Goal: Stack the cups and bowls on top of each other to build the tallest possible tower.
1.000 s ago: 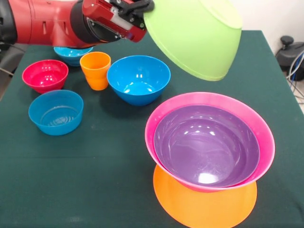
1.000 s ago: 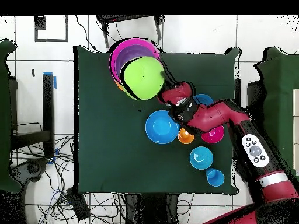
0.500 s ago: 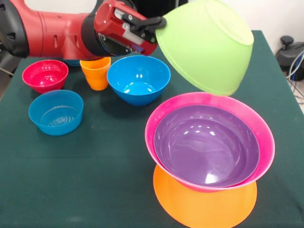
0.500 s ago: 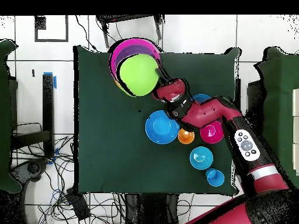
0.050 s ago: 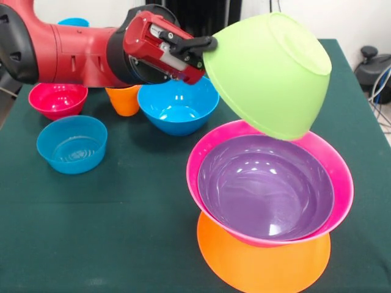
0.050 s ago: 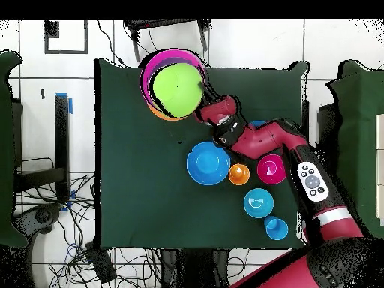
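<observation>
The tower (image 5: 269, 244) stood near one corner of the table (image 5: 122, 232), which was draped in dark green cloth. Its base was the big orange bowl (image 5: 263, 265), turned rim-down and flat against the cloth; the pink bowl (image 5: 204, 146) sat on it with the purple bowl (image 5: 266, 189) nested inside, both mouths up. The green bowl (image 5: 269, 73) hung tilted in the air directly over them, bottom upward, its lowest edge just above the pink rim; whether they touched could not be told. The gripper (image 5: 204, 44) was clamped on the green bowl's rim, the red arm (image 5: 67, 46) reaching in level over the table.

All the pieces were glossy moulded plastic, round and smooth, with bright window glare on the purple interior. Toward the middle of the table sat the large blue bowl (image 5: 178, 104), the orange cup (image 5: 124, 101) just beside it, partly under the arm. The small red bowl (image 5: 58, 99) lay near the table's edge, with a small light blue bowl (image 5: 72, 143) close by. From above, another small blue piece (image 6: 276, 228) showed near a corner on the robot's side.

The room had a pale tiled floor (image 6: 75, 60), tangled cables (image 6: 82, 255) and other green-draped tables (image 6: 360, 112) beside the table.
</observation>
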Robot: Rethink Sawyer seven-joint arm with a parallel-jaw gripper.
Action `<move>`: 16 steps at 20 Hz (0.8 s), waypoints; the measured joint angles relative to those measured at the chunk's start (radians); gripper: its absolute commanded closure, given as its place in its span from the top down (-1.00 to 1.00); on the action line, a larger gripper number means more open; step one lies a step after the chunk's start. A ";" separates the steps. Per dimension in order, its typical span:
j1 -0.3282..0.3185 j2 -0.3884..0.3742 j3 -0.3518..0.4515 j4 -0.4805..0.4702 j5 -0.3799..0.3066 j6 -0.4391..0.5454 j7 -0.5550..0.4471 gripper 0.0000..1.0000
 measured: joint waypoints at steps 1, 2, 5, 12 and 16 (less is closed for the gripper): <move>0.000 0.000 -0.001 -0.005 0.000 0.000 0.000 -1.00; 0.000 0.000 -0.001 -0.006 0.000 0.000 0.000 -1.00; 0.000 0.000 -0.003 -0.019 0.000 0.000 0.000 -1.00; 0.000 0.003 -0.006 -0.052 0.000 0.033 0.000 -1.00; 0.005 0.016 -0.011 -0.085 0.000 0.056 0.000 -1.00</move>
